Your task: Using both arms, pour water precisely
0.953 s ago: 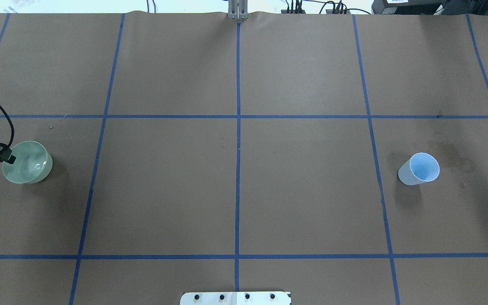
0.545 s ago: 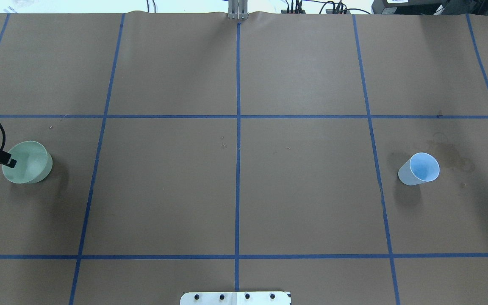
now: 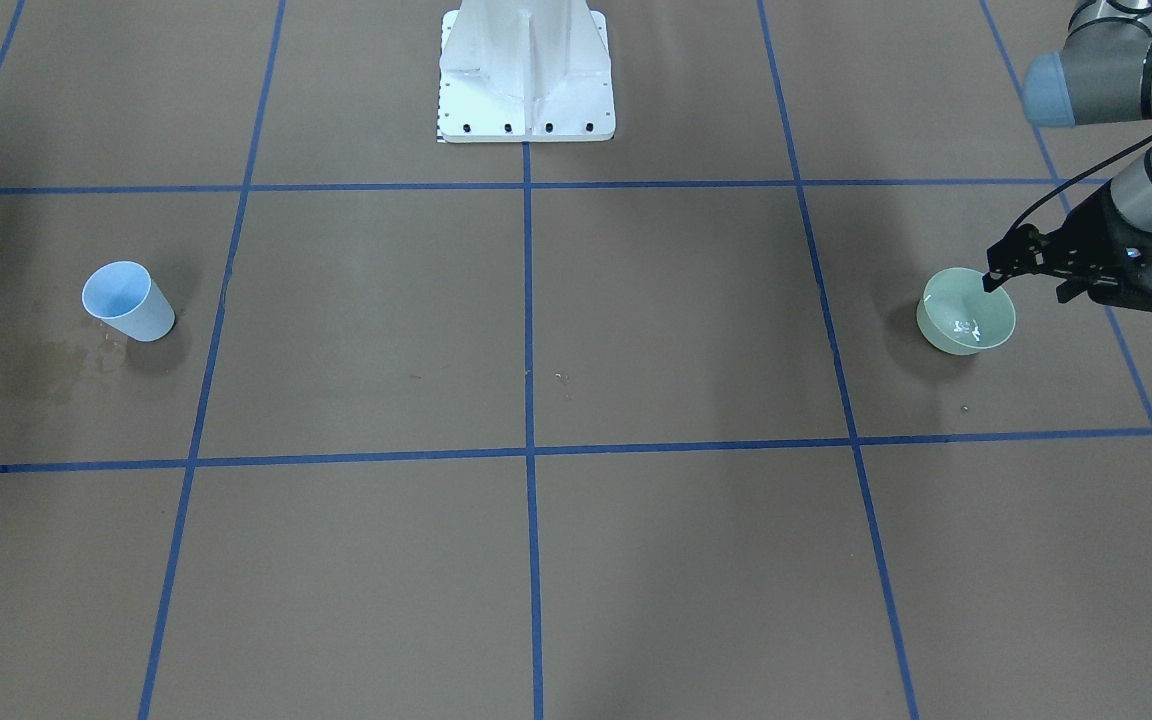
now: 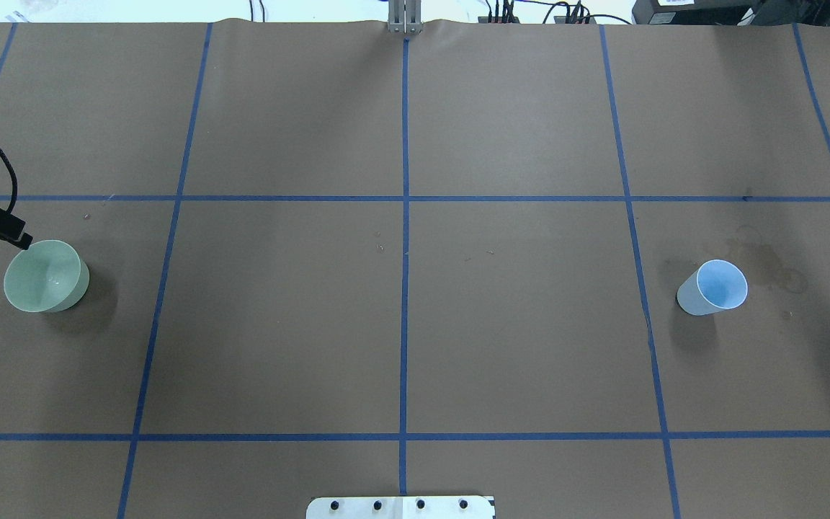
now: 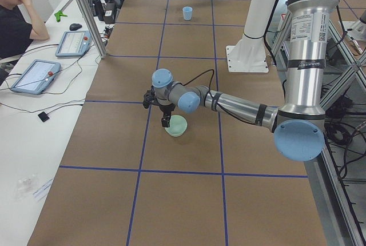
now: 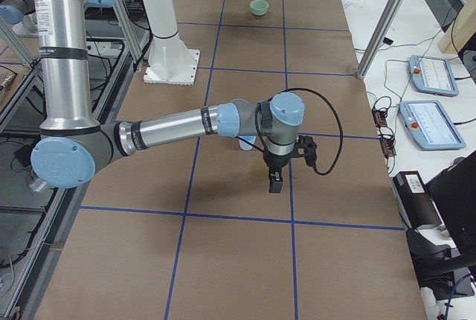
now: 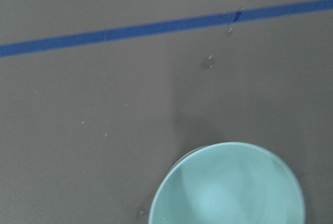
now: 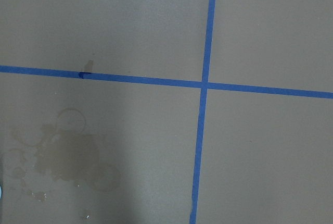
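In the overhead view the bowl (image 4: 46,276) stands on the table (image 4: 400,324) at its far left and the cup (image 4: 712,287) at its far right, well apart in the same row of taped squares. Water (image 3: 964,327) lies in the bowl. The left gripper (image 3: 996,275) hangs over the bowl's outer rim. The right gripper (image 6: 276,182) hovers beyond the cup, toward the table's right end. The pedestal (image 3: 526,70) stands midway at the robot's edge

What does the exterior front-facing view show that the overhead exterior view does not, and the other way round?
Only front-facing: the left arm, with its grey links and a blue joint cap. Only overhead: black cables beyond the far edge of the table. Both: the green bowl, the blue cup, the stain beside the cup, and the left gripper near the bowl's rim.
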Motion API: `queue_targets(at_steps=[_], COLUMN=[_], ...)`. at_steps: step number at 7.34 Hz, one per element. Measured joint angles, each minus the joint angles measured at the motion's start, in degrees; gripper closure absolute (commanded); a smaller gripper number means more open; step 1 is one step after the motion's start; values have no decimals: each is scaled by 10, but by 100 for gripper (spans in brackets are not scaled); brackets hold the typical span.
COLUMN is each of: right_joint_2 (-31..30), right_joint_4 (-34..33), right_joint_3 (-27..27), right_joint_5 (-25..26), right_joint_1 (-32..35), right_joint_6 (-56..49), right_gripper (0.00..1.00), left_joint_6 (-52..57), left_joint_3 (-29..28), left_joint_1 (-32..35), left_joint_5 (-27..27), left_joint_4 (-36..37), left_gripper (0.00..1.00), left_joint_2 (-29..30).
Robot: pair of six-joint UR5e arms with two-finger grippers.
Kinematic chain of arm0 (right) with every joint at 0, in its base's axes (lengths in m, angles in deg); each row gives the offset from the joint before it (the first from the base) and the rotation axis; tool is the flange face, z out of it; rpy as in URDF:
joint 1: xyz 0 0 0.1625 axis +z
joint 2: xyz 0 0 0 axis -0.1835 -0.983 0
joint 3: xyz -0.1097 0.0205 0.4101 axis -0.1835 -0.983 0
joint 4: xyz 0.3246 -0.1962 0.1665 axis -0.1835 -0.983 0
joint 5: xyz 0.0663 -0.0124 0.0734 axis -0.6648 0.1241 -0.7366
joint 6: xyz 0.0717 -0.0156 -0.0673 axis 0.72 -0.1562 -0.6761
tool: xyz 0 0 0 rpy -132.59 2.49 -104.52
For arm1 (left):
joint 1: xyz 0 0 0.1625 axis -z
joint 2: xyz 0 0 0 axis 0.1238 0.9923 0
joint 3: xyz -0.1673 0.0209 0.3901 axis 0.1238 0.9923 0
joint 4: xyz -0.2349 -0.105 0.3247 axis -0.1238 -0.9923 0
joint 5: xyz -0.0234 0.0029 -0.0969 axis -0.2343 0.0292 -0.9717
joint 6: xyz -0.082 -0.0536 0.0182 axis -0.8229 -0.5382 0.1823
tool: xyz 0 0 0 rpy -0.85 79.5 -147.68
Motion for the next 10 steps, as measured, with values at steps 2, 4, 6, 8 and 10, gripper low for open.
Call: queue_targets(at_steps=[2, 4, 6, 8, 10], right_joint_2=[-2, -15, -18, -14, -34], right_joint_4=[2, 62, 154, 201, 260], right_joint_3=[-7, -40, -94, -95, -108], right_joint_5=[0, -2, -4, -3, -3], right_joint_1=[0, 1, 2, 2, 6], right_joint_6=[-2, 0, 7, 11, 14], right_gripper=[1, 1, 1, 1, 1], left_joint_6=[116, 228, 295, 304, 292], left_joint_3=[40, 35, 10, -2, -3], left_joint_1=[56, 148, 216, 251, 265], left_joint_5=[10, 11, 6, 2, 0], left_joint_4=[123, 181, 210, 160, 128], left_gripper=[0, 0, 0, 0, 0], left_joint_2=[24, 31, 15, -55, -78])
